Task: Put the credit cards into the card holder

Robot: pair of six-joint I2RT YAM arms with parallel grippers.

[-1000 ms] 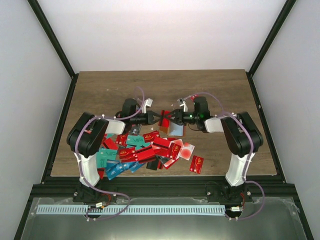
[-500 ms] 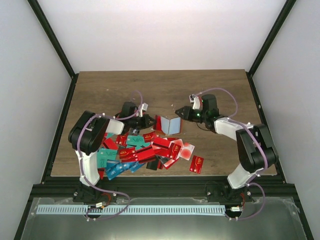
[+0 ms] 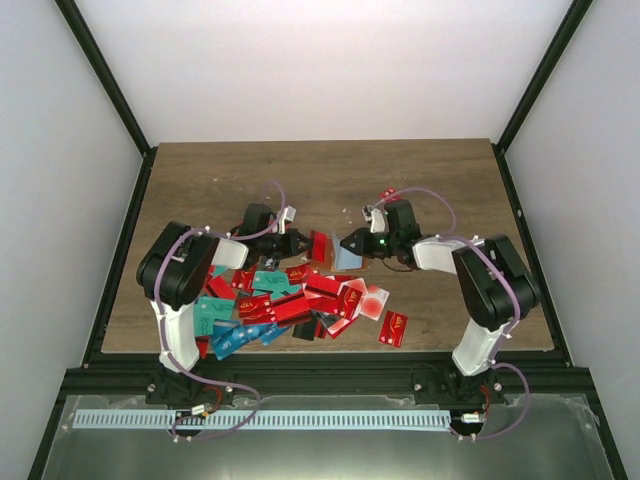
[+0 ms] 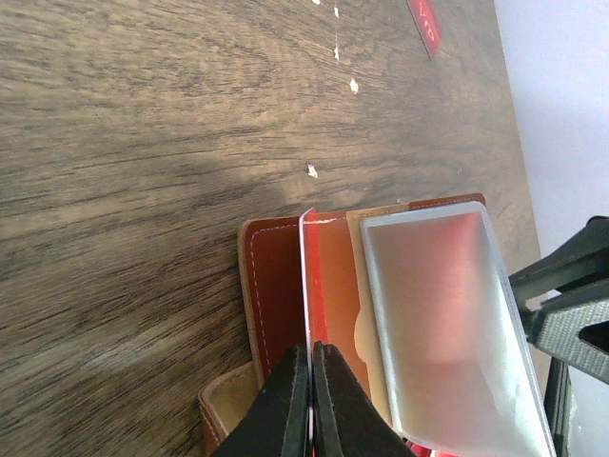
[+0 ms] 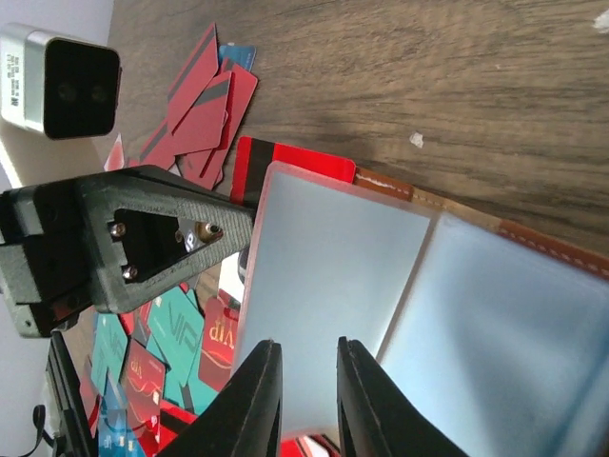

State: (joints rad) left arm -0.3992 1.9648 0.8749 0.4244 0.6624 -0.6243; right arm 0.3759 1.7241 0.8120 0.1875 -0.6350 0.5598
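Left gripper (image 4: 311, 354) clamped tight on the edge of a red credit card (image 4: 306, 276) standing in the open card holder (image 4: 274, 295) on the table (image 4: 133, 143). Right gripper (image 5: 306, 357) narrowly parted at the holder's pale flap (image 5: 333, 276); whether it pinches, cannot tell. Other credit cards (image 3: 290, 300) heaped just beside

Mid-table (image 3: 450, 180): card holder (image 3: 338, 259) lies opened between the two pincers, left gripper (image 3: 304, 241) just left of it, right gripper (image 3: 349, 243) over its right half. One credit card (image 4: 306, 276) stands on edge in the holder, between the left fingertips. Loose credit cards (image 3: 290, 300) are heaped behind both pincers, toward the arm bases.
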